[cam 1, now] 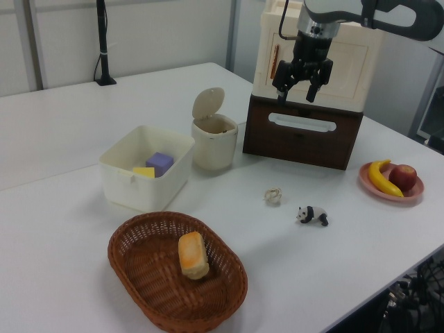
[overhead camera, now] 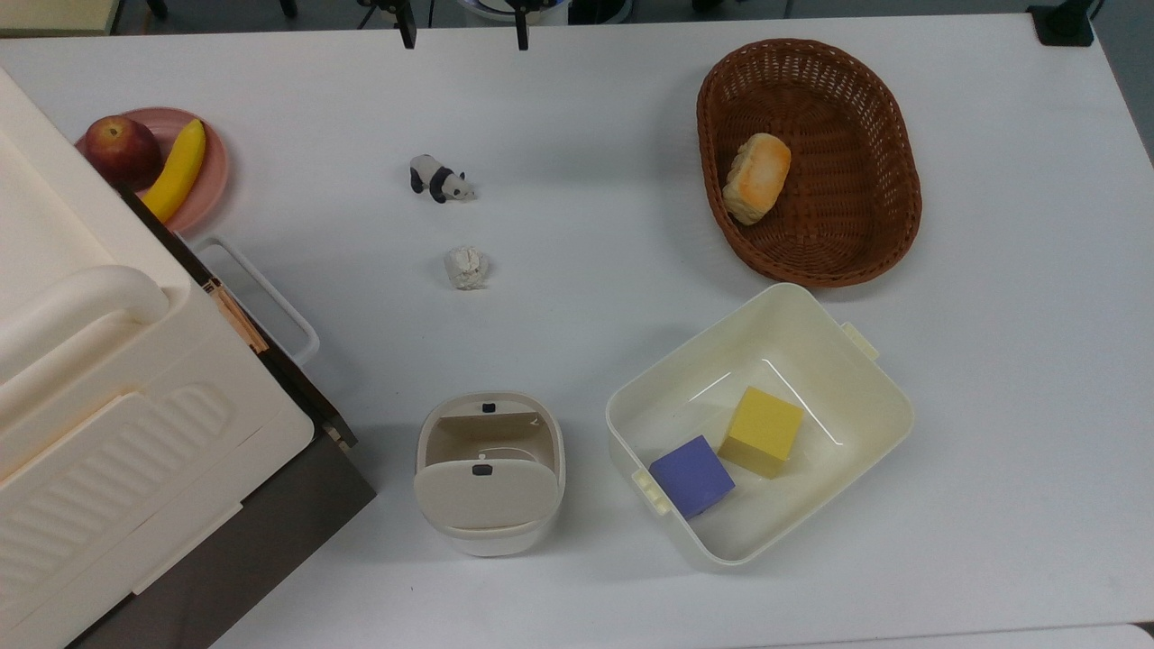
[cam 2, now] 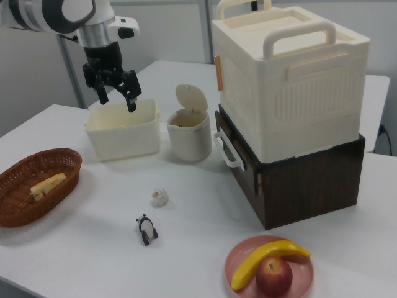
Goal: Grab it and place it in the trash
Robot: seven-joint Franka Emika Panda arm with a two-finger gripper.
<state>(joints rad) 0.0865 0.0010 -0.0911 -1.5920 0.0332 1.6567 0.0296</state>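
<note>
A: So, where is the wad [overhead camera: 466,268] you have to grab?

B: It lies on the bare table [overhead camera: 595,126], between the panda [overhead camera: 440,178] and the bin [overhead camera: 489,473], touching neither. In the top view it sits just below the panda and well above the bin.

A: And your gripper [cam 1: 301,85]?

B: High in the air, fingers spread and holding nothing. In the left view it hangs in front of the big cream box [cam 2: 286,74], well apart from the wad [cam 1: 274,196]. You haven't started the reach, I'd judge.

A: Is the bin ready?

B: Its lid [cam 1: 207,103] stands tipped up, so the mouth is open. Probably that saves you pushing the flap with a light wad that would not weigh it down.

A: Anything to mind?

B: The panda [cam 2: 147,230] is about the wad's size and close by, so come straight down with your fingers either side of the wad [cam 2: 160,197]. Don't confuse the bin [cam 2: 189,133] with the tub [overhead camera: 811,356] beside it, which holds two blocks.
</note>
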